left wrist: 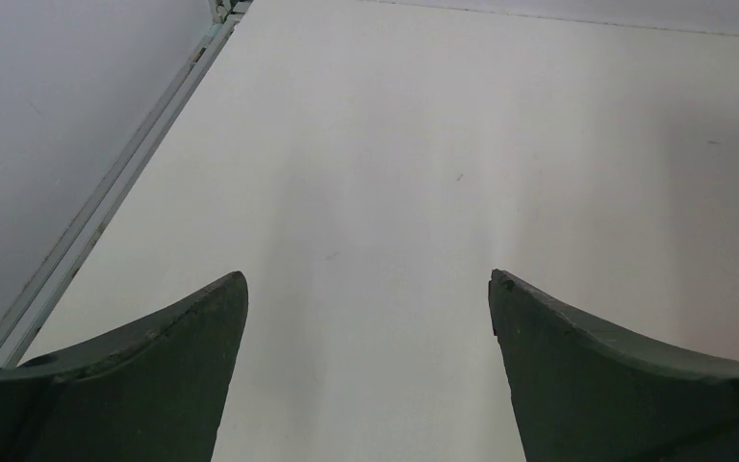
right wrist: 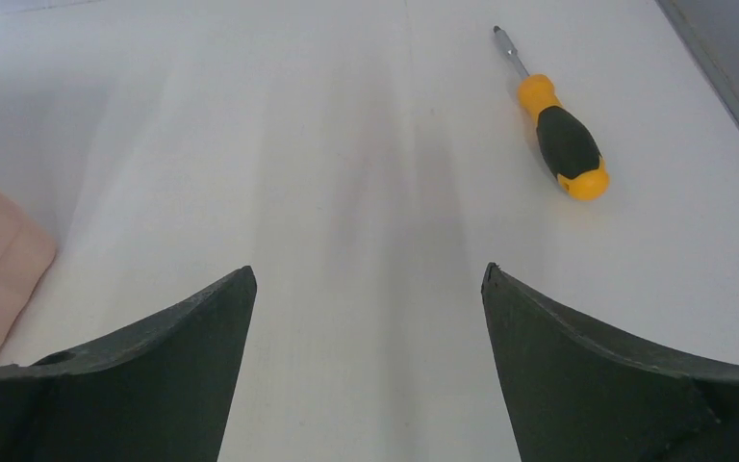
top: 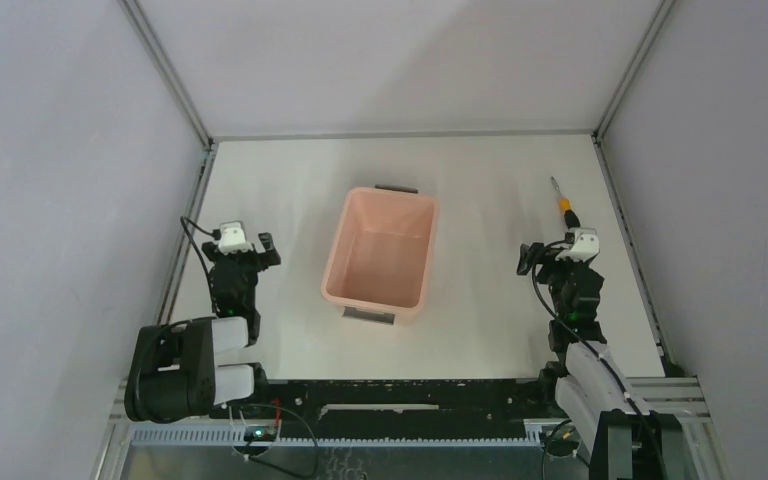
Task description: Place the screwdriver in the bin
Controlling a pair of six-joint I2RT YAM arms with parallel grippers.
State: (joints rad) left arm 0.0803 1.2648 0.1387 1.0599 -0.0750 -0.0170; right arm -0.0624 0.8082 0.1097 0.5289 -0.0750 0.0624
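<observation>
Left gripper point(left wrist: 368, 277) and right gripper point(right wrist: 367, 272) both gape, empty.
Screwdriver point(right wrist: 560, 135) lies by the right edge of the worktop point(top: 490, 330), off the right jaws' line; bin point(top: 431, 245) mid-worktop. Closing unaligned could miss or roll it.

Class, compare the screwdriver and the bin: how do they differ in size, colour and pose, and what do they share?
Size: the screwdriver is far smaller than the bin.
Colour: the screwdriver is orange-yellow and black with a silver shaft; the bin is pale pink with dark handles.
Pose: the screwdriver lies flat on its side; the bin stands upright, open and empty.
Shared: both rest on the white table.
</observation>
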